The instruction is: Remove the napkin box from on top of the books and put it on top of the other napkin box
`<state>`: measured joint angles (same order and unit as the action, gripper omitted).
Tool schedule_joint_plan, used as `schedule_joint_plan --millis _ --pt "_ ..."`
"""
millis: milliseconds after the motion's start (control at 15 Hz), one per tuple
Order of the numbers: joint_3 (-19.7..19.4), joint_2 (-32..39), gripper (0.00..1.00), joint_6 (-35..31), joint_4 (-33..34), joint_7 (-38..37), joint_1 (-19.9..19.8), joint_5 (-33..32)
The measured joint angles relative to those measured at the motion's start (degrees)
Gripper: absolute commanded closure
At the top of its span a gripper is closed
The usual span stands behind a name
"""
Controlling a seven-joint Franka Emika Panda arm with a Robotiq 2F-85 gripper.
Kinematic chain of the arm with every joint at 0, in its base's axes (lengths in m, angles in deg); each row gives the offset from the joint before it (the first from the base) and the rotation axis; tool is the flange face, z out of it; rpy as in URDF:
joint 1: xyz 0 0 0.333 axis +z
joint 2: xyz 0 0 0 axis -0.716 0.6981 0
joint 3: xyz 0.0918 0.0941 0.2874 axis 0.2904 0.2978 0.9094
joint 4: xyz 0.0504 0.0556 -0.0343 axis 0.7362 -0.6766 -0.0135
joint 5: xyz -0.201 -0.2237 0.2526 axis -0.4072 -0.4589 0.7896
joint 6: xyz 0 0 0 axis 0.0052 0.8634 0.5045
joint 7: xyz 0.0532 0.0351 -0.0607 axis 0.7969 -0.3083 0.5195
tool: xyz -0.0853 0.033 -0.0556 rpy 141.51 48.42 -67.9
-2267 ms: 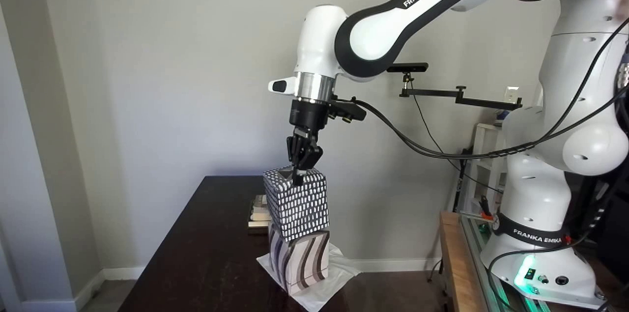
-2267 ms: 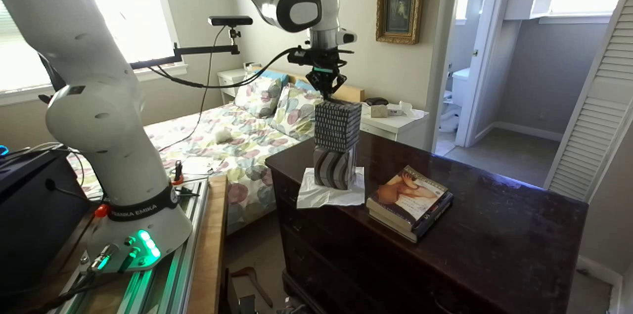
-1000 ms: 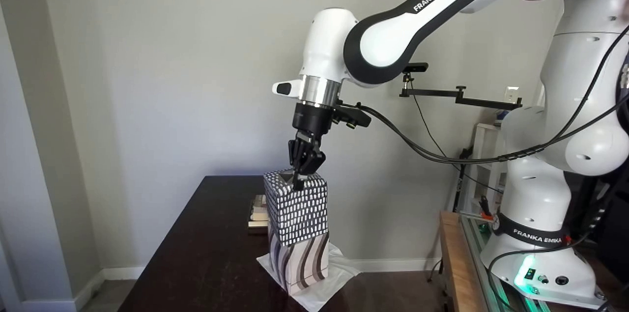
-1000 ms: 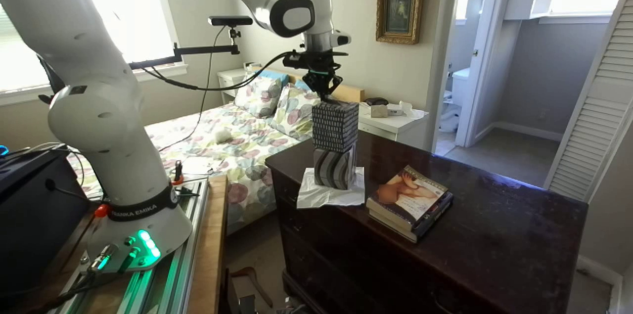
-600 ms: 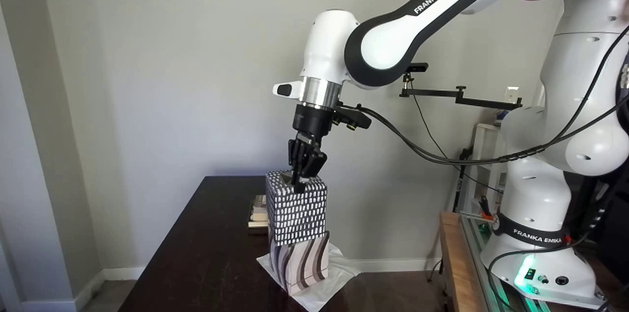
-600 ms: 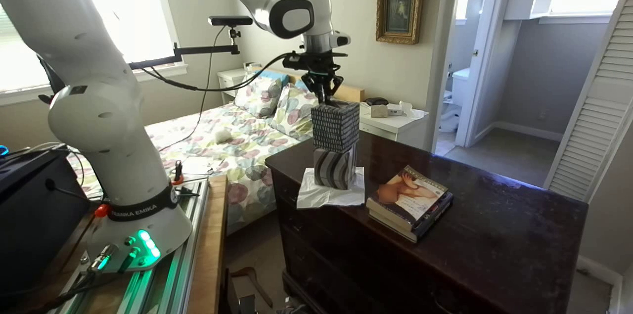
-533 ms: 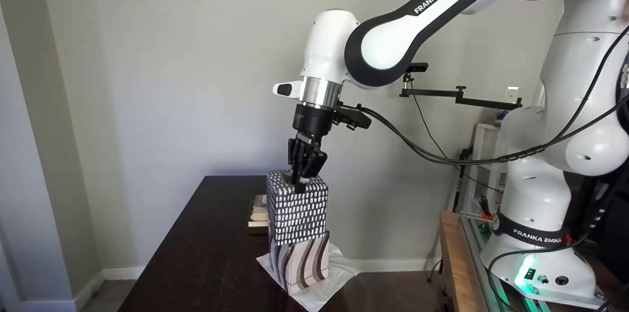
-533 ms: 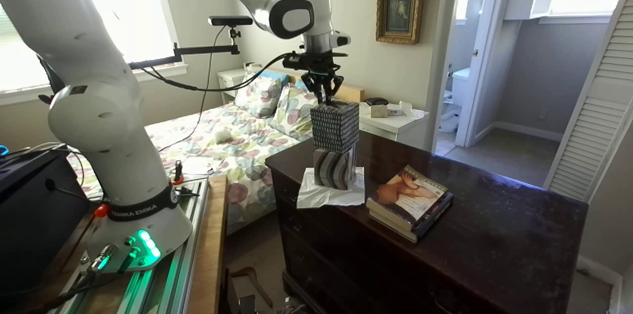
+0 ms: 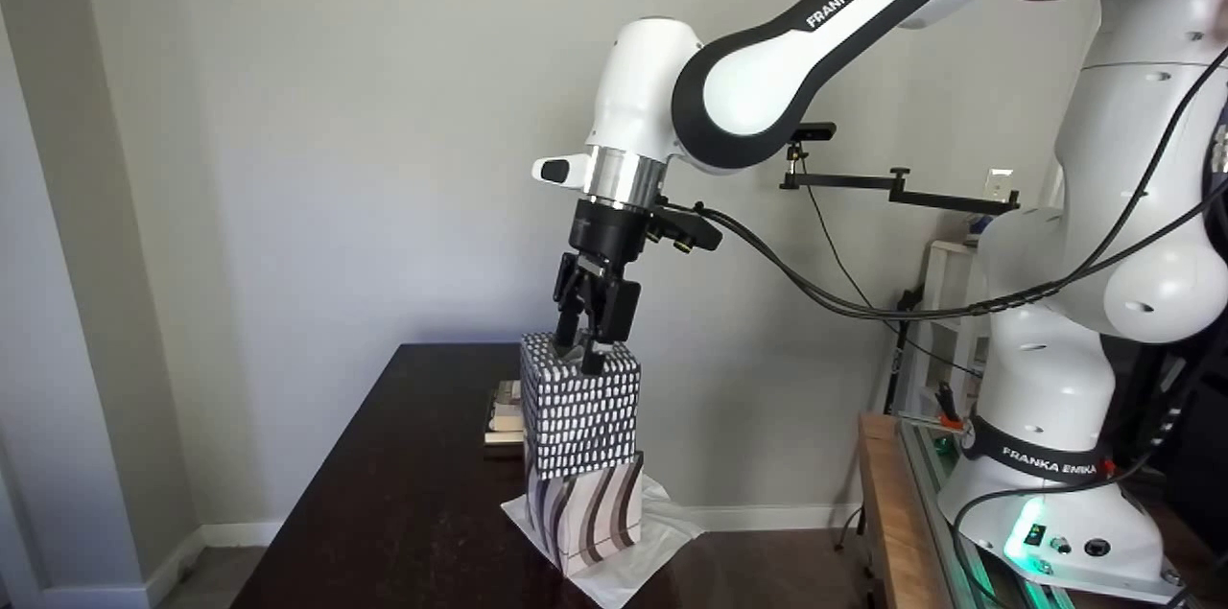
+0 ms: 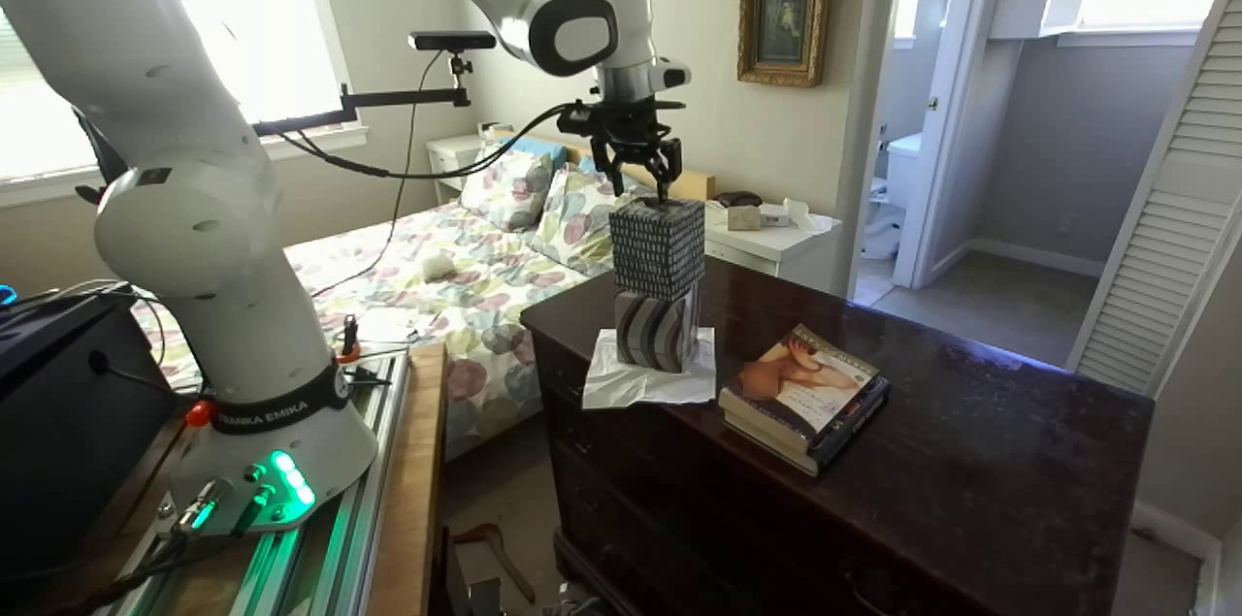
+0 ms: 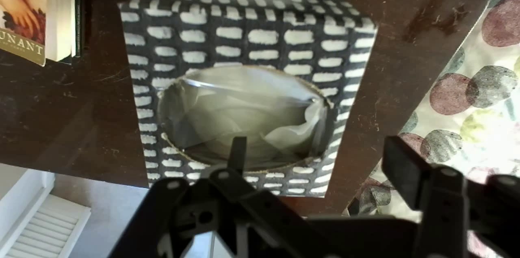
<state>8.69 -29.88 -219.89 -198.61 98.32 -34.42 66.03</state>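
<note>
Napkin box in fine black-and-white check stands upright on the striped napkin box near the worktop corner where the drawer-side edge meets the end beside the bed, a white sheet beneath the pair. The books lie farther along the drawer-side edge, apart from both boxes, so your stacking looks done and backing off appears to be what remains. Your gripper sits spread at the top, pinching nothing: in the wrist view, one finger overlaps the rim of the oval opening while the other finger stands out past the wall toward the bed-end edge. That wall appears to run between them, the spread following the oval's long axis, roughly parallel to the drawer-side edge; a straight rise would likely spare you a snag. Whether the inner tip dips below the rim or hovers over it, you cannot tell. In an exterior view the boxes partly hide the books; the wrist view cuts them off at its border.
</note>
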Motion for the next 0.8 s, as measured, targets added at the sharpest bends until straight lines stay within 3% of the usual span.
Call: schedule_joint_plan --millis 267,533,800 --pt "-0.29 -0.59 0.0 -0.17 0.03 -2.5 -0.08 -1.17" --pt "-0.43 -2.05 0.0 0.51 0.29 -16.23 -1.13 -9.31" --pt "-0.53 -4.38 0.0 6.99 1.7 -29.75 -3.22 -16.84"
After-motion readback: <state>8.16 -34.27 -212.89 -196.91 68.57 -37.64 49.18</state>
